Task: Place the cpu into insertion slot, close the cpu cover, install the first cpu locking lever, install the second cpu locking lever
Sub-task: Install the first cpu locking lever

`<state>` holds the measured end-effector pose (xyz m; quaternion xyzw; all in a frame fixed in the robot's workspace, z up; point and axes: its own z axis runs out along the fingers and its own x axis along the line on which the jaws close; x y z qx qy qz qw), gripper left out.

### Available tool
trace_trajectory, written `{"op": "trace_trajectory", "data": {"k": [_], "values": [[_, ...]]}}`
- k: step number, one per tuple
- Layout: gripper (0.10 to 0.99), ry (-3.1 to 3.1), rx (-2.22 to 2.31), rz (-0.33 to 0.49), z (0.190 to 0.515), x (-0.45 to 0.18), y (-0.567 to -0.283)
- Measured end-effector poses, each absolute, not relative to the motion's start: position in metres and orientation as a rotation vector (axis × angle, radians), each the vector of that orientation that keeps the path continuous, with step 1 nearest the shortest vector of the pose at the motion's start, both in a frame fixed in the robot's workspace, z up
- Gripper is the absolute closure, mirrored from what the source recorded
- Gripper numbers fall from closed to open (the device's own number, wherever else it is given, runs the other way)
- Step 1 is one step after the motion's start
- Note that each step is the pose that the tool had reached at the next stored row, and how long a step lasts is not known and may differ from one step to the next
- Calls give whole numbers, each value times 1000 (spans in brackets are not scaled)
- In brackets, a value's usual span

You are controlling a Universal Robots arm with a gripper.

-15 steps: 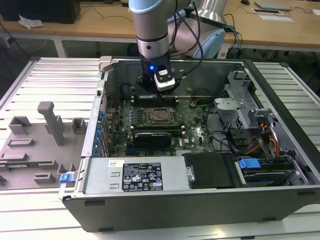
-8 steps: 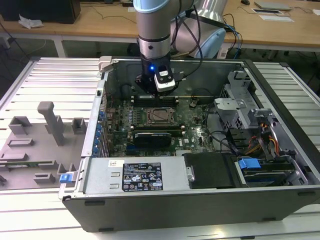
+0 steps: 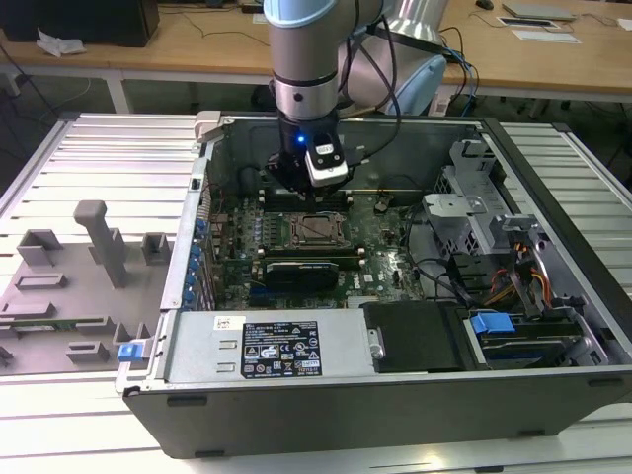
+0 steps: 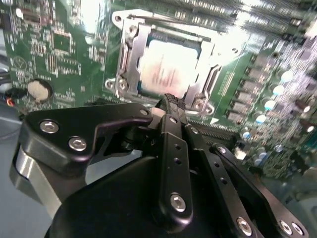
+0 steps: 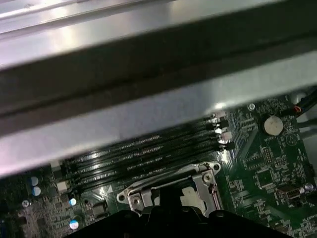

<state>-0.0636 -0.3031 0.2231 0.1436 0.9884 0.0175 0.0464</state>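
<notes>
At the exterior view's left, a grey fixture tray with upright blocks is lying on the slatted metal table. Next to it, the open computer case is taking up the middle and the exterior view's right of the frame. A black-and-white label is sitting on the silver power supply along the case's lower edge; its writing is too small for me to tell.

I am hanging my pincer inside the case, over the green motherboard, just above the insertion slot in the frame's centre. A long black card is lying just below the slot. At the lower right, a blue tab is showing beside the drive cage.

In the second wrist view, my pincer is hovering close to the socket's edge, and it is closed; it is gripping nothing that I can see. The cpu is sitting in the slot with its pale metal top up, and the print on it is blurring out. The cpu cover is lying down flat around it, framing the chip. A round coin battery is sitting well apart from the socket.

In the first wrist view, the black memory slots are running just beside the steel cover.
</notes>
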Motion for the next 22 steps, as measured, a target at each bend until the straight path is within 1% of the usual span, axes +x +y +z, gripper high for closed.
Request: {"op": "trace_trajectory", "data": {"k": [8, 22], "values": [[980, 3022, 423, 10, 223, -64, -317], [980, 3081, 227, 5, 220, -49, -319]]}}
